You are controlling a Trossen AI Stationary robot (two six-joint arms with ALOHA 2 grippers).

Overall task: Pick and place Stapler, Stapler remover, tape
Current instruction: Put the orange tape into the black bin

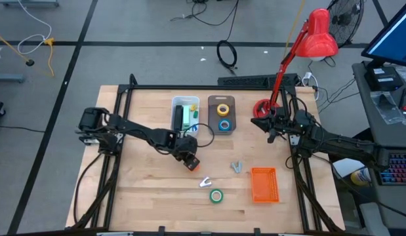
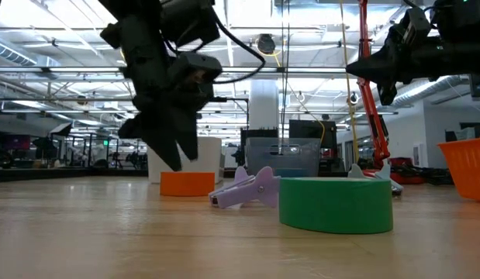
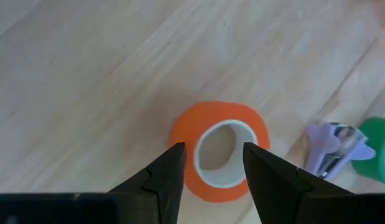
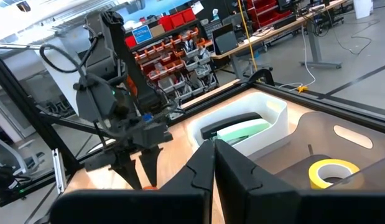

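The left gripper point(image 1: 190, 160) hangs over the table's middle, fingers point(image 3: 161, 177) spread apart, pointing down. The right gripper point(image 1: 263, 122) waits raised near the far right edge, fingers together.

Lighting: even, bright overhead light; ceiling strip lights point(image 2: 38, 19) blown out in low view. Table point(image 1: 143, 190) evenly lit, shadows soft and short. Low view: left gripper point(image 2: 168, 147) backlit, near-silhouette; green tape point(image 2: 336, 204) close and slightly soft. Left wrist view: orange tape point(image 3: 220, 149) sharp, fingers point(image 3: 161, 180) dark, purple stapler remover point(image 3: 332, 146) blurred at edge.
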